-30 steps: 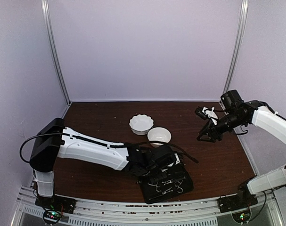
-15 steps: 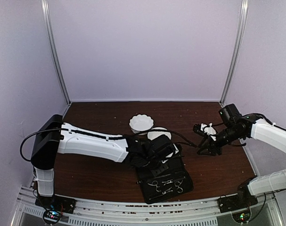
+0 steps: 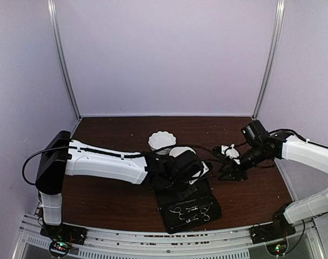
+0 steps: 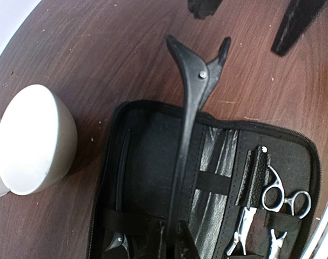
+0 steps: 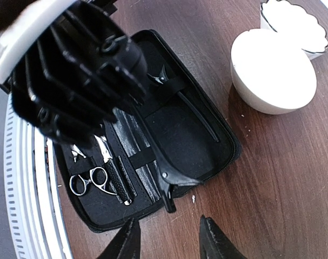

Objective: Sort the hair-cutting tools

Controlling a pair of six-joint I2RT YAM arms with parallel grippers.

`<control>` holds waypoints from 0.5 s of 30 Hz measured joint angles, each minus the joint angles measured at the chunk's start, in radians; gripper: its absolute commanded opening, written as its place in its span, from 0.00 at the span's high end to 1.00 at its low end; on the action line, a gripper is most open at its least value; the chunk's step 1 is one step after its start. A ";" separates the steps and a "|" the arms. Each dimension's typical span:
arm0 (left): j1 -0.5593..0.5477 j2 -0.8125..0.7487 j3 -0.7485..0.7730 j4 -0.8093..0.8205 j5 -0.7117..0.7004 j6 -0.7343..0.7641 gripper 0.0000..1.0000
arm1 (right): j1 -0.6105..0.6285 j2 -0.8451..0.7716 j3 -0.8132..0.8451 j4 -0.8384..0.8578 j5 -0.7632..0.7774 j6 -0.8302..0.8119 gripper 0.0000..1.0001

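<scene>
Left arm (image 3: 107, 170) and right arm (image 3: 309, 154) were white-shelled with black joints, loose black cables (image 3: 26, 168), and a black-and-white right gripper (image 5: 171, 240).

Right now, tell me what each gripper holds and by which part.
The left gripper holds a black hair clip by its thin tip, hinged end pointing away. The right gripper holds nothing.

The table (image 4: 99, 54) is dark reddish-brown wood grain, flecked with pale specks. The 2 bowls are white – the plain bowl (image 4: 37, 140) unmarked, the scalloped bowl (image 5: 293, 21) dark-edged. The zip case (image 4: 147, 162) is black inside; the scissors (image 4: 286, 200) silver; the clip (image 4: 193, 91) black – 1 silver rivet.
</scene>
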 measured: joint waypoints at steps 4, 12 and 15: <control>0.000 0.000 0.000 0.010 0.006 0.003 1.00 | 0.011 0.006 0.000 0.008 -0.006 0.000 0.65; 0.000 0.000 0.000 0.032 0.022 0.008 1.00 | 0.019 0.043 0.010 0.006 -0.023 -0.009 0.77; 0.000 0.000 0.000 0.036 0.022 0.008 1.00 | 0.022 0.050 0.014 0.005 -0.024 -0.014 0.88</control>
